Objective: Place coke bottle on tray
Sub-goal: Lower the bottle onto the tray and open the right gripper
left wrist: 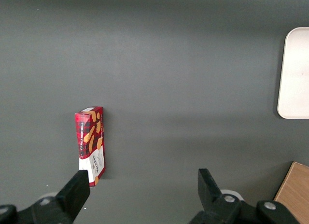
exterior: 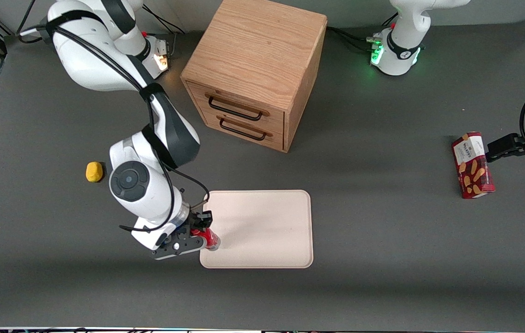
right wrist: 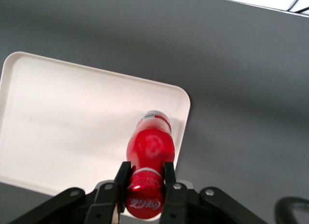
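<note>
The coke bottle (right wrist: 150, 147), small and red with a red cap and a clear base, stands between the fingers (right wrist: 122, 175) of my gripper (right wrist: 145, 173), which is shut on its cap. In the front view the gripper (exterior: 203, 229) holds the coke bottle (exterior: 211, 239) over the corner of the tray (exterior: 267, 226) that lies nearest the front camera on the working arm's end. The tray (right wrist: 72, 132) is flat, pale cream-pink, with rounded corners and a low rim. The bottle's base is over the tray just inside the rim; whether it touches I cannot tell.
A wooden drawer cabinet (exterior: 255, 69) stands farther from the front camera than the tray. A yellow lump (exterior: 94, 171) lies toward the working arm's end. A red biscuit box (exterior: 472, 165) lies toward the parked arm's end, also seen as the biscuit box (left wrist: 91, 144).
</note>
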### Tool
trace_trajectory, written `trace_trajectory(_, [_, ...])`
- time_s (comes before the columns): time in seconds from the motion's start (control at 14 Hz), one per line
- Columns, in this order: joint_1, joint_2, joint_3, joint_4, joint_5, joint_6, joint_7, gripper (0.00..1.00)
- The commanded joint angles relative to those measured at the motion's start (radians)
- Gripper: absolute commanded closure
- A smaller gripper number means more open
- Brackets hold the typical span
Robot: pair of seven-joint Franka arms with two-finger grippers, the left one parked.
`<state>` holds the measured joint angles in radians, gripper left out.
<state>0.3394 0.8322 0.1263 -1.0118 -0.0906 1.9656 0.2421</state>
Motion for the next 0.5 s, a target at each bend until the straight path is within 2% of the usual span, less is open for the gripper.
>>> trace_trajectory(0.0, [0.007, 0.048, 0.004, 0.048, -0.05, 0.025, -0.001, 1.0])
trace_trajectory(0.43, [0.007, 0.053, 0.004, 0.012, -0.051, 0.025, 0.009, 1.0])
